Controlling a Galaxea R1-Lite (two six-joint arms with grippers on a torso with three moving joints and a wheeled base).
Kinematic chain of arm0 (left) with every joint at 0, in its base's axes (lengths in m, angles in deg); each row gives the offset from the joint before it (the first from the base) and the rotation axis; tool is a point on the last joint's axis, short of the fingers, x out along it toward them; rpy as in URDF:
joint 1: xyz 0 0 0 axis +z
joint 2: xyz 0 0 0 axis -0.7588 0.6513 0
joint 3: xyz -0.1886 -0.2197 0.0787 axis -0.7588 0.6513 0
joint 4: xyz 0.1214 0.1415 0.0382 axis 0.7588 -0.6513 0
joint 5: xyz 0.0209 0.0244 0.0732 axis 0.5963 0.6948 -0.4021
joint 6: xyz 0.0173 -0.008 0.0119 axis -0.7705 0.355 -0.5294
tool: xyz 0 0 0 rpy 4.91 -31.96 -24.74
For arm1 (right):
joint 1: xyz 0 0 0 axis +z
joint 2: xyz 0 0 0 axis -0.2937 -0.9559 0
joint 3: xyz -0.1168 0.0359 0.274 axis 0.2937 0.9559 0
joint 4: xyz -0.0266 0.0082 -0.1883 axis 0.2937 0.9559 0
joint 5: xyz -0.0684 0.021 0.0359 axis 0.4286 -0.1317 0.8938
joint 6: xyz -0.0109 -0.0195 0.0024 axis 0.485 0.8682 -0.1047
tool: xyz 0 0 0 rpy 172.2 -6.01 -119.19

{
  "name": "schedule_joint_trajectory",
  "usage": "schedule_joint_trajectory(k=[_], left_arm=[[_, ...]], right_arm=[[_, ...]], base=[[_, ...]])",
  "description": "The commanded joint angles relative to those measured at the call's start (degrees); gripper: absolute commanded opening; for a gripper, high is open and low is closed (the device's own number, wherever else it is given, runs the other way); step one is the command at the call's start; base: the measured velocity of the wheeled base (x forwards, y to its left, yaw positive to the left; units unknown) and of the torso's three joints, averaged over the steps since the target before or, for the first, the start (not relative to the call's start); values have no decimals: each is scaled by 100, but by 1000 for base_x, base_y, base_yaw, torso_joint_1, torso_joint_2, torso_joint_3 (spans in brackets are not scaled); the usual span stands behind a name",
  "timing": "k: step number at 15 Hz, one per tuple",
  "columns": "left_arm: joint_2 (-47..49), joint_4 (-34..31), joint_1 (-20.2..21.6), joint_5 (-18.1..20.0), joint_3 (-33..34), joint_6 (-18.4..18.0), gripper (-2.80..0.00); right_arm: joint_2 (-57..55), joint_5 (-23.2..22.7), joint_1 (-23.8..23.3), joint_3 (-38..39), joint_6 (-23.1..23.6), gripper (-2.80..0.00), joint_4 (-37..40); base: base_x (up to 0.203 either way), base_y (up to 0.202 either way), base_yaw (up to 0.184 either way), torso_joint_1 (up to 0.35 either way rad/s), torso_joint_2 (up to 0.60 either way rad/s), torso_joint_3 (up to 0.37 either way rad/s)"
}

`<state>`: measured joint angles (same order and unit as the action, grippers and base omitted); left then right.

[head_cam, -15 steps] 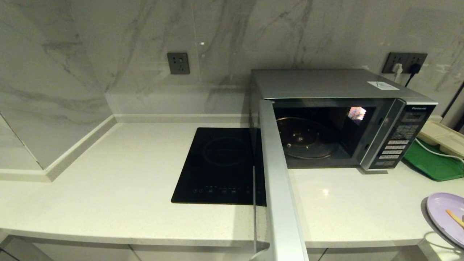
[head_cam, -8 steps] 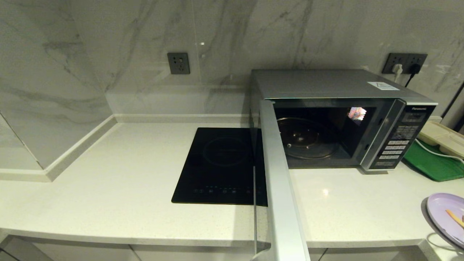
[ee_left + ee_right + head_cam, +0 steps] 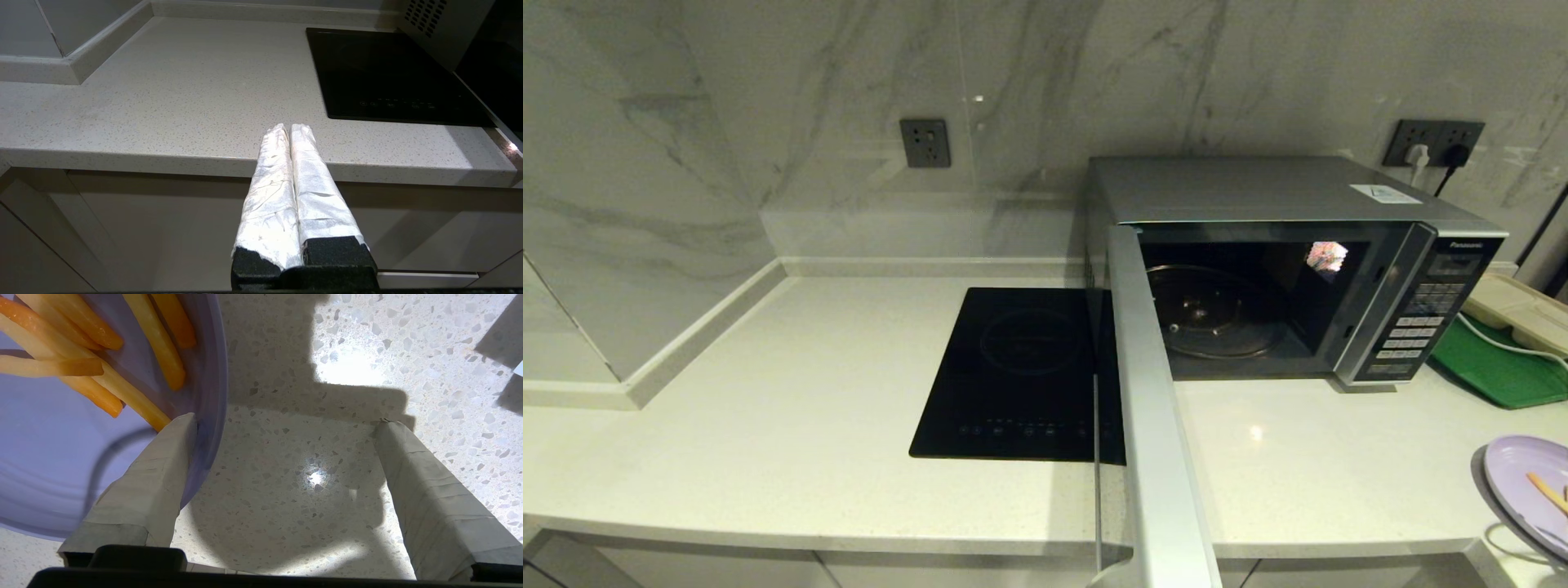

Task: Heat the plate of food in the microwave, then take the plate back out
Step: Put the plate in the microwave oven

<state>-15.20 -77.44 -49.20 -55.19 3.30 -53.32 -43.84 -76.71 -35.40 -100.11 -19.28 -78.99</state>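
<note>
Surface: a pale speckled stone countertop runs below a grey-veined marble wall, with cabinet fronts under its front edge.
Left gripper: the left gripper hangs in front of the countertop edge, out over the cabinet fronts, with its two white-wrapped fingers pressed together and nothing between them.
Right gripper: the right gripper hovers low over the countertop at the near right, spread wide. One wrapped finger lies against the plate rim or just over it; which is hard to tell from this angle. The other finger stands well apart over bare stone.
Plate of food: the plate of food sits on the countertop at the near right corner, cut by the edge of the head view; orange-yellow fries lie across it.
Microwave door: the door is swung wide open toward the robot, seen edge-on.
Induction hob: a flat black hob is set into the counter just left of the door.
Microwave: the microwave stands at the back right, cavity open, with the glass turntable bare inside.
Green tray: a green tray lies right of the microwave.
Sockets: a wall socket sits left of the microwave; another, behind it on the right, has plugs in it.
</note>
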Motion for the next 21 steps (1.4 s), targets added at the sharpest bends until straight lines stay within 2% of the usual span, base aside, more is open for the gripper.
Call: schedule_joint_trajectory(k=[1,7,8,21], left_arm=[[0,4,2,-2,1,4,-280],[0,4,2,-2,1,4,-280],[0,4,2,-2,1,4,-280],[0,4,2,-2,1,4,-280]], right_arm=[[-31,3,1,-46,-22,0,0],[-23,12,1,-36,-8,0,9],[-23,12,1,-24,40,-280,9],[-7,3,-17,2,48,-280,9]], base=[[0,0,0,0,0,0],[0,0,0,0,0,0],[0,0,0,0,0,0],[0,0,0,0,0,0]])
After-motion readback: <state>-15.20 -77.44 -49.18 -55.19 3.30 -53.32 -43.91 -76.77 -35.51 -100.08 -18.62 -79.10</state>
